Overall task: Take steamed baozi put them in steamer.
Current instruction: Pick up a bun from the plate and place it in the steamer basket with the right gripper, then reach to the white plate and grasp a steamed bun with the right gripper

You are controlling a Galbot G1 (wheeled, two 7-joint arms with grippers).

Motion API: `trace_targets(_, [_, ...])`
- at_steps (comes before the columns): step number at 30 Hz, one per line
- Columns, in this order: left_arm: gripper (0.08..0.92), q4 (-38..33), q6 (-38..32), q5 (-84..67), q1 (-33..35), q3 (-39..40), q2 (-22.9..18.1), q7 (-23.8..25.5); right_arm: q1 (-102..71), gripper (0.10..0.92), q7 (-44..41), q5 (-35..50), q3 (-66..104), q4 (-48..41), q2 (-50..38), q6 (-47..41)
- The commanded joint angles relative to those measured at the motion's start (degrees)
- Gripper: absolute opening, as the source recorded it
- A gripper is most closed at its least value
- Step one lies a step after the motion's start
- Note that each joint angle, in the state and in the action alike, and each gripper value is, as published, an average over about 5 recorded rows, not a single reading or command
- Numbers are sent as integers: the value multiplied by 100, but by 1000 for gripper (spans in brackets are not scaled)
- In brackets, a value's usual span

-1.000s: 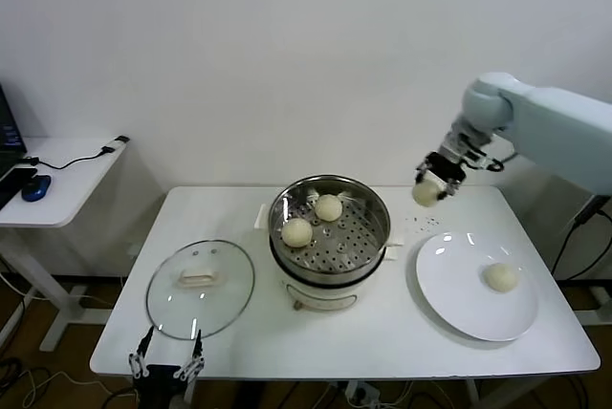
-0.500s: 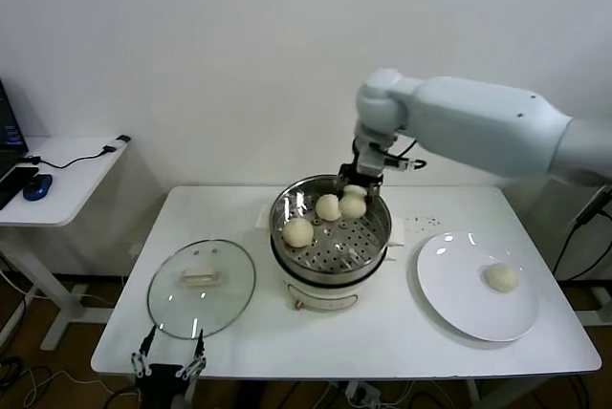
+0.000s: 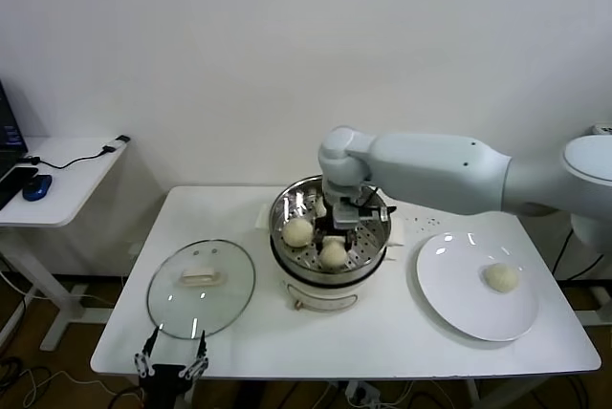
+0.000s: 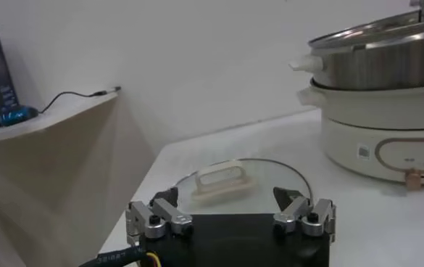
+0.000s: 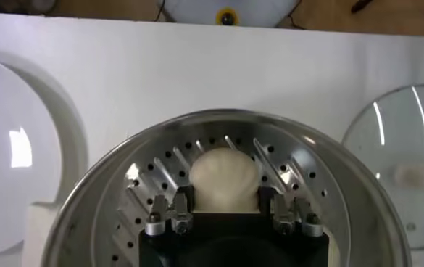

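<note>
Left gripper (image 3: 172, 367): you have it parked at the near table edge, well apart from the work, jaws spread and empty; in its wrist view the fingers (image 4: 157, 218) stand apart just short of the glass lid.
Glass lid (image 3: 201, 287): it lies flat on the white table (image 3: 382, 328), just beyond your left gripper, white handle (image 4: 216, 179) up.
Right gripper (image 3: 340, 230): you have it lowered into the steamer, fingers clamped either side of a baozi; the wrist view shows the pads (image 5: 177, 208) touching the bun's flanks.
Held baozi (image 3: 333, 253): it sits between your right fingers at the near part of the steamer floor; you cannot tell whether it rests on the perforated bottom.
Steamer (image 3: 375, 240): the steel basket surrounds your right gripper and sits on the white cooker base (image 3: 330, 294).
Second baozi (image 3: 297, 231): inside the steamer, to the left of your right gripper, near but apart from the held one.
Plate (image 3: 459, 294): flat and white, to the right of your right gripper beside the cooker.
Last baozi on plate (image 3: 500, 276): it lies alone on the plate, well apart from your right gripper.
Side desk (image 3: 57, 175): far left of both grippers, carrying a blue mouse (image 3: 35, 187) and a cable.
</note>
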Motion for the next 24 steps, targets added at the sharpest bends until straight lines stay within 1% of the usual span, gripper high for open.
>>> trace_targets(1, [823,13,-3,8,-9,16,-7,-6,-259,592,60,-191,23,53,102,71])
trace_targets(4, [823,10,-12,7,-10,17,-7,-4,-216,651,39,-185,78,44,69,78])
trace_targets(9, [823,3,-12,5,-18,26,6,6,-10,784,-48,0,196,-50,-5,131])
trace_targets(11, [823,2,-1,5,-31,38,14,11,132,811,-73,94,216,-95,-89,144])
trace_targets(15, [823,-36,18,5,-42,59,27,16,516,822,-40,455,222,-225,-440,-47])
trace_targets(18, [823,-68,26,7,-43,65,38,17,1088,823,337,1310,-216,-427,-841,-858])
trace_targets(21, [823,-90,33,15,-37,78,54,19,1735,823,969,2575,-1147,-530,-1265,-2049])
trace_targets(24, [823,-71,37,58,-56,117,63,20,1974,823,985,3484,-1556,-632,-1732,-2983])
